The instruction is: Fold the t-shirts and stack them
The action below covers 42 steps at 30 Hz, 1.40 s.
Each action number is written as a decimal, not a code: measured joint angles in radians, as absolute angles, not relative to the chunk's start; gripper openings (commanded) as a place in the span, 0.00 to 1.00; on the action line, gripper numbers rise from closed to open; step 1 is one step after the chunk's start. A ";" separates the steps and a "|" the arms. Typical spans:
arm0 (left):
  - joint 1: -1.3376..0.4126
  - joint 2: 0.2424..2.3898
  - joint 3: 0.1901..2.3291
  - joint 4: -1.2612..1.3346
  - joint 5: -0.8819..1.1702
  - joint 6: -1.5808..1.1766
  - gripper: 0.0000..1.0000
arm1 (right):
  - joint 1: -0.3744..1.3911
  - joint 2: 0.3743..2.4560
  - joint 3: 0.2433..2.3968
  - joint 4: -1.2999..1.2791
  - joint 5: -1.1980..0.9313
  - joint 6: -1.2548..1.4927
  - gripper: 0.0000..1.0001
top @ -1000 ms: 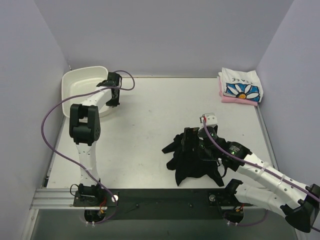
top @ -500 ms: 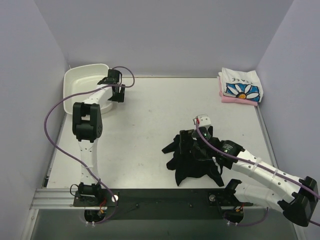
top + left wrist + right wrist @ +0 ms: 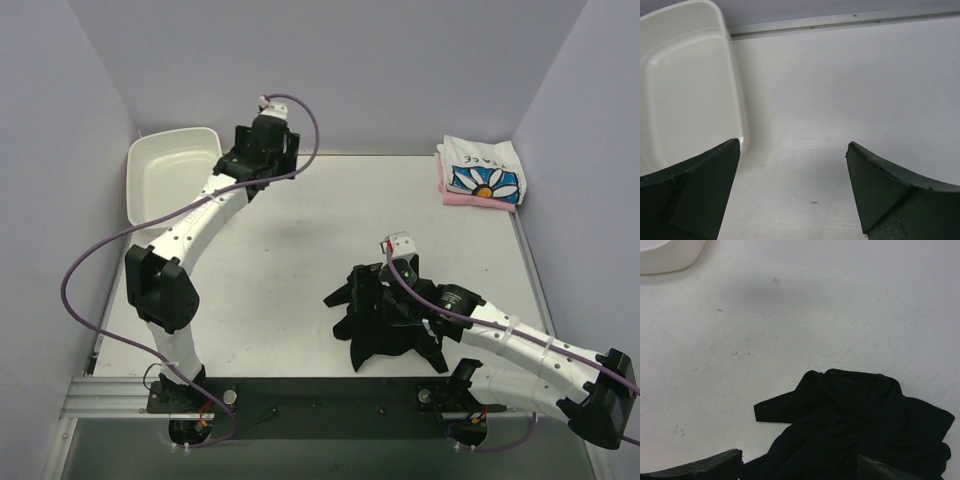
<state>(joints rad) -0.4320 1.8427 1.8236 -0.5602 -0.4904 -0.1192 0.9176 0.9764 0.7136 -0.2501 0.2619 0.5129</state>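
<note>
black t-shirt (image 3: 855, 415) looks limp, light — best pinched at its near edge; right gripper (image 3: 800, 467) and left gripper (image 3: 792, 190) gape empty.

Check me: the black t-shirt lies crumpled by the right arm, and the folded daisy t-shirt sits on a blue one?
Not quite. The top external view shows the folded daisy-print t-shirt resting on a pink t-shirt, not blue. The black t-shirt does lie crumpled by the right arm.

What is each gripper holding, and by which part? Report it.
Nothing. The left gripper is open beside the tray; the right gripper is open over the black t-shirt, not closed on it.
</note>
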 measured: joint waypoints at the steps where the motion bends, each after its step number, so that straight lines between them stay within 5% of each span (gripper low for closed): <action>1: -0.471 1.842 1.824 -0.561 -0.482 -0.129 0.97 | 0.920 0.976 0.712 -0.250 0.262 0.516 1.00; 17: -0.385 2.171 1.734 -0.601 -0.227 -0.274 0.97 | 0.962 0.916 0.694 -0.275 0.318 0.539 1.00; 42: -0.129 2.218 1.714 -0.568 -0.149 -0.255 0.97 | 0.986 0.993 0.694 -0.272 0.324 0.546 1.00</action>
<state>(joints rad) -0.1291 2.2177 1.7142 -0.5678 -0.1486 -0.2546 0.9855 0.9932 0.6937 -0.2722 0.3241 0.5461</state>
